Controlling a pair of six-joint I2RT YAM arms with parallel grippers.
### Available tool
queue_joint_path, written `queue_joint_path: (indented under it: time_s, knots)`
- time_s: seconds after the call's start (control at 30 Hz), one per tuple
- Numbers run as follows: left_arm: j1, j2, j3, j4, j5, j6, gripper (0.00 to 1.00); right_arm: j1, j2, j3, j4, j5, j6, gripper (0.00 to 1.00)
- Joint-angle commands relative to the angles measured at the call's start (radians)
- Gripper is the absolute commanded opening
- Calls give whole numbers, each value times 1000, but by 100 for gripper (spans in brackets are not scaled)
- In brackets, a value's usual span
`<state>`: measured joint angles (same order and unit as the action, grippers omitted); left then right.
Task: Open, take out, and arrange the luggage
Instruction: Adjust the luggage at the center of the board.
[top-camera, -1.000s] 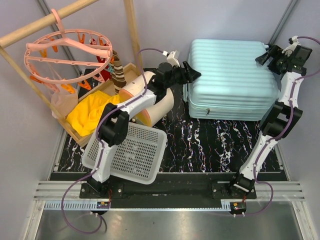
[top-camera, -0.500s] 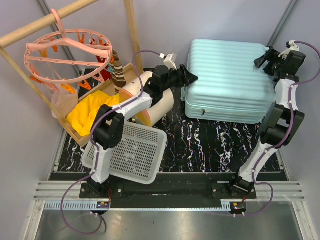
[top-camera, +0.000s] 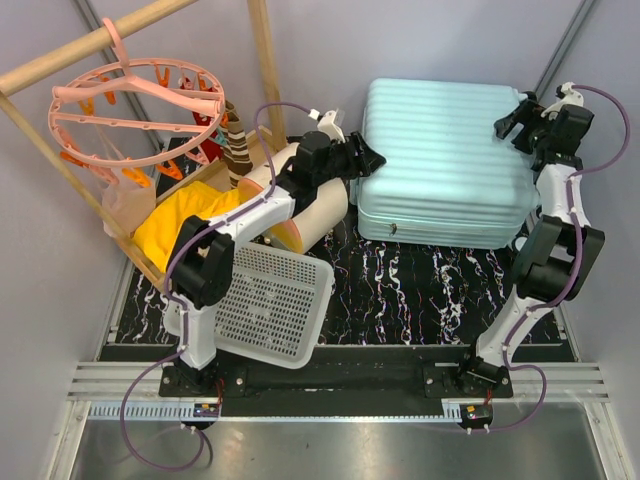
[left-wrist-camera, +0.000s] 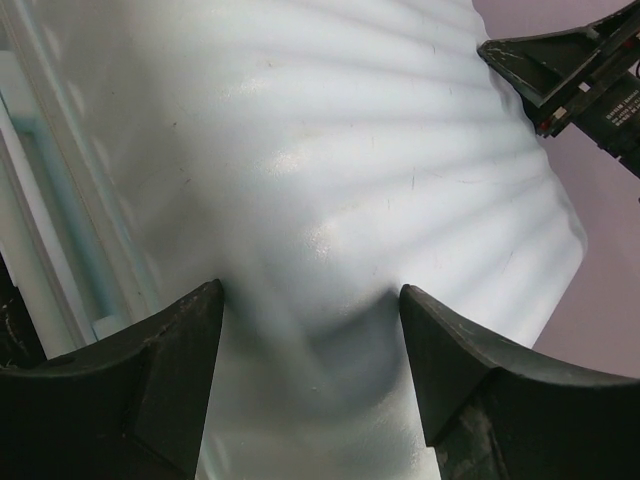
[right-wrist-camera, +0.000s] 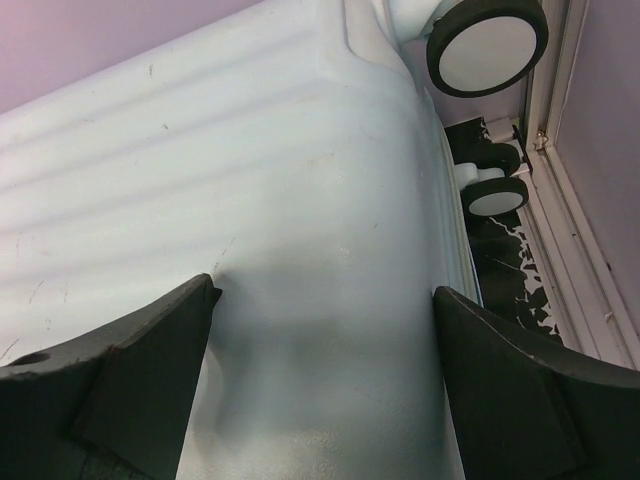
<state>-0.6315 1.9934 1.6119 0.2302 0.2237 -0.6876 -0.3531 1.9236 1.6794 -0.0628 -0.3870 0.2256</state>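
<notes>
Luggage (top-camera: 445, 160) lies flat & shut at back R of mat (top-camera: 420, 275), wheels (right-wrist-camera: 487, 30) on R side. L gripper (top-camera: 372, 160) at its L edge, jaws apart over ribbed shell, luggage held. R gripper (top-camera: 508, 118) at far R corner, jaws wide, empty

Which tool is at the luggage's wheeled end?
The right tool, over the luggage by its wheels; the left tool is at the opposite side.
</notes>
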Motion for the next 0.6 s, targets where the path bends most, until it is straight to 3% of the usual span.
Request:
queue_joint_path:
  time_s: [0.0,0.33,0.57]
  knots:
    - [-223,24,16,143,336,-82,71,347,-91,-49,-258,-613,158,91]
    - [-283,35,34,150,350,-87,71,335,54,181,-288,-368,100,92]
    - [-329,53,56,182,353,-107,71,313,115,379,-443,-303,-11,98]
